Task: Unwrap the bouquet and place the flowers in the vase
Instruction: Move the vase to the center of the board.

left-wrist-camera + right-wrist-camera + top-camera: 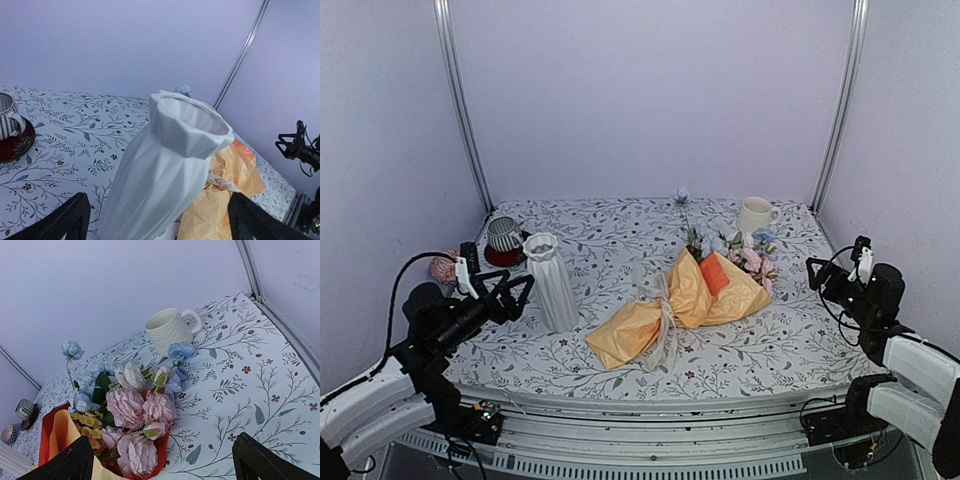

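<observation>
The bouquet [680,300] lies on its side mid-table, wrapped in crinkly orange paper [225,200] and tied with a sheer ribbon [665,305]. Its flowers [135,410], pink, pale blue and yellow, spill out of the far right end [745,255]. The white ribbed vase [552,285] stands upright left of the bouquet and fills the left wrist view [165,170]. My left gripper [518,290] [160,220] is open just left of the vase, holding nothing. My right gripper [828,275] [167,462] is open to the right of the blooms, also with nothing in it.
A cream mug [755,215] [167,330] stands at the back right. A striped cup on a red saucer [504,240] [7,125] sits at the back left. One blue flower [680,197] rises at the back. A small pinkish object [442,268] lies by the left edge.
</observation>
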Robot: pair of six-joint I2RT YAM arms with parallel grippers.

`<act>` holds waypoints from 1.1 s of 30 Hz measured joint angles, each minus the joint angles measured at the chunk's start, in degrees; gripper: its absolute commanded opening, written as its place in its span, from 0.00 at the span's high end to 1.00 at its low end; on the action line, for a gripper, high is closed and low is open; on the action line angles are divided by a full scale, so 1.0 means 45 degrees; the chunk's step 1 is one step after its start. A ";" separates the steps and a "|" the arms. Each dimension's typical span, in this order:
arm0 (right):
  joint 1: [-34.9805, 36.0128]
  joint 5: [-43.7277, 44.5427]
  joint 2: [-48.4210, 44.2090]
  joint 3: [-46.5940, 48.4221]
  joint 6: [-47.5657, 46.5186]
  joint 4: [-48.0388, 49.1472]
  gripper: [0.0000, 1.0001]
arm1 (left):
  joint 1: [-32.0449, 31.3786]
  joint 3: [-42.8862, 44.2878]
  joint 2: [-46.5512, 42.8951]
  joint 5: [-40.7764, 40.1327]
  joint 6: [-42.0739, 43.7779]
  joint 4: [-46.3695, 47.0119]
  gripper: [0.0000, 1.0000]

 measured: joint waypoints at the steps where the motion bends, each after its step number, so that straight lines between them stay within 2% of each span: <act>1: 0.0000 -0.0005 0.0005 0.0000 0.0000 0.0000 0.01 | -0.0068 -0.0053 0.0267 -0.0005 0.0092 0.0296 0.02; 15: 0.0000 -0.0282 0.0155 0.0000 -0.0010 0.0102 0.01 | -0.1020 -0.0126 0.3011 -0.0495 0.1190 0.2662 0.02; 29: 0.0000 -0.0345 0.0359 0.0000 -0.0010 0.0189 0.01 | -0.1316 0.0379 0.5173 -0.1059 0.2720 0.3439 0.02; 33: 0.0000 -0.0359 0.0427 0.0000 -0.0010 0.0209 0.01 | -0.1345 0.0665 0.5634 -0.1059 0.3172 0.3599 0.07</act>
